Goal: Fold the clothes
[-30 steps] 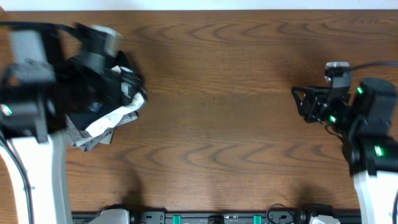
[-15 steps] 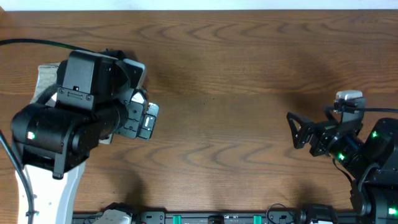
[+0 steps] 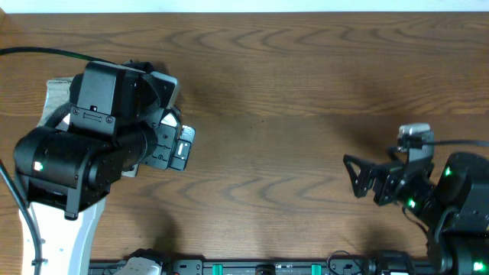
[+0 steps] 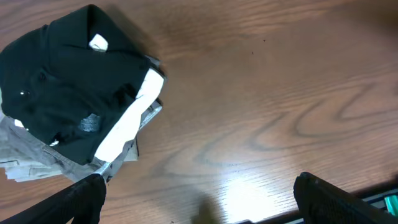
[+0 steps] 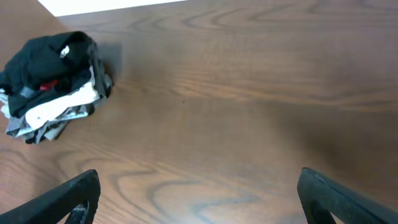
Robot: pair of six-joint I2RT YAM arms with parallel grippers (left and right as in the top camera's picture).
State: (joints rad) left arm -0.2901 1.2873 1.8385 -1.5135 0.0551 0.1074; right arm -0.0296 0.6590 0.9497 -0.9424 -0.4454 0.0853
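1. The table point(image 3: 290, 114) is the biggest thing. Most of it shows bare brown wood.
2. The left arm point(image 3: 84, 164) hangs over the left side of the table. From above it hides nearly all of the pile, because it is right over it.
3. The right arm point(image 3: 458, 202) is at the right side, well apart from the pile. It is moving there, still out of the way.
4. The pile point(image 5: 53, 81) sits near the left end of the table. Gray and white clothes lie at the bottom.
5. The shirt point(image 4: 62, 81) is black and lies folded on top of the pile. We think it was put there to keep 1 neat stack, so this fold looks done.
6. The left gripper point(image 4: 199, 186) has its 2 fingers wide apart and holds nothing. The shirt is near it but not touching.
7. The right gripper point(image 5: 198, 180) also has its 2 fingers wide apart and holds nothing. Only wood shows between them.
8. The label point(image 4: 97, 42) is a tiny white spot on top of the shirt.
9. A red patch point(image 5: 50, 84) peeks out lower in the pile. We think it is on another black piece.
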